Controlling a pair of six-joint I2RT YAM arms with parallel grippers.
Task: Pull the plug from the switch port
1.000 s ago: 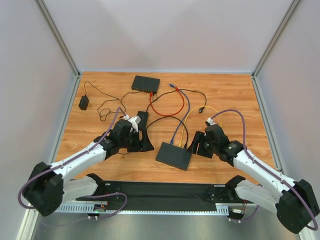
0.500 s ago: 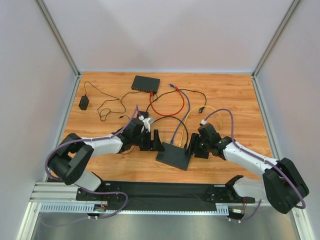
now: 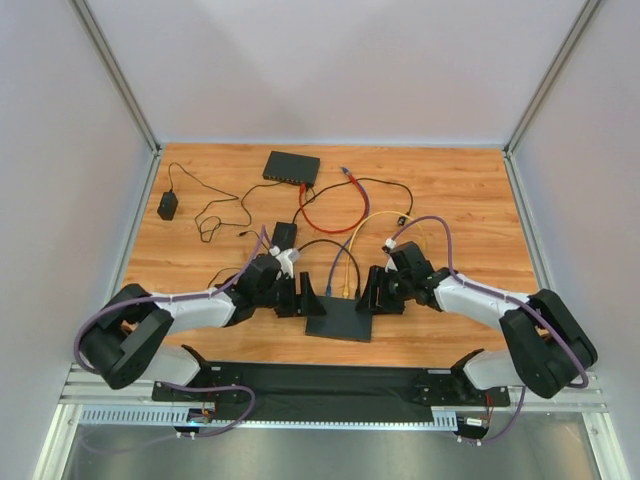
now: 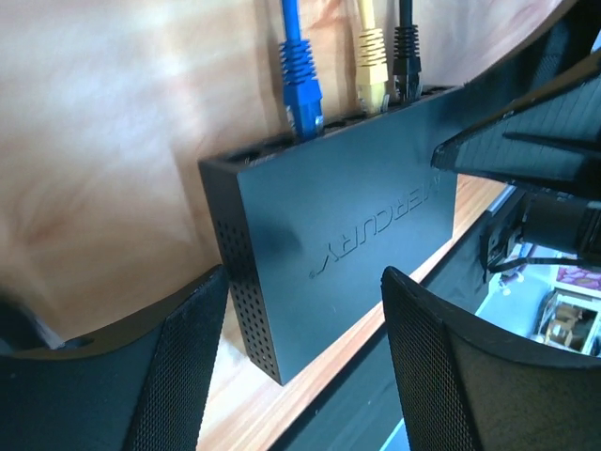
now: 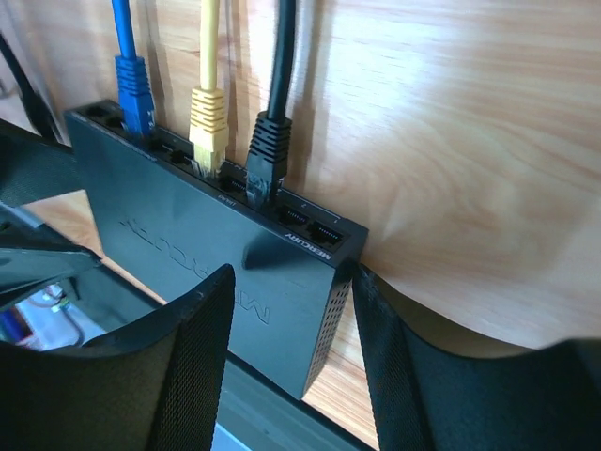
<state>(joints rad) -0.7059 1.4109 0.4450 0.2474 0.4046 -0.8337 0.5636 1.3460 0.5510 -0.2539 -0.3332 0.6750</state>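
The black Mercury switch (image 3: 340,318) lies near the table's front edge. A blue plug (image 5: 134,89), a yellow plug (image 5: 208,127) and a black plug (image 5: 268,155) sit in its back ports; they also show in the left wrist view: blue (image 4: 300,89), yellow (image 4: 371,66), black (image 4: 406,56). My left gripper (image 3: 305,297) is open, its fingers (image 4: 178,376) astride the switch's left end (image 4: 347,235). My right gripper (image 3: 372,290) is open, its fingers (image 5: 413,376) astride the right end (image 5: 216,263), one finger against the far corner.
A second black switch (image 3: 291,167) sits at the back with a red cable (image 3: 330,215) looping from it. A power adapter (image 3: 168,205) lies at the left. A small black box (image 3: 285,235) lies behind my left gripper. A black mat (image 3: 320,380) borders the front edge.
Both arms have moved inward to the switch's two ends. The switch has turned square to the front edge and shifted slightly left.
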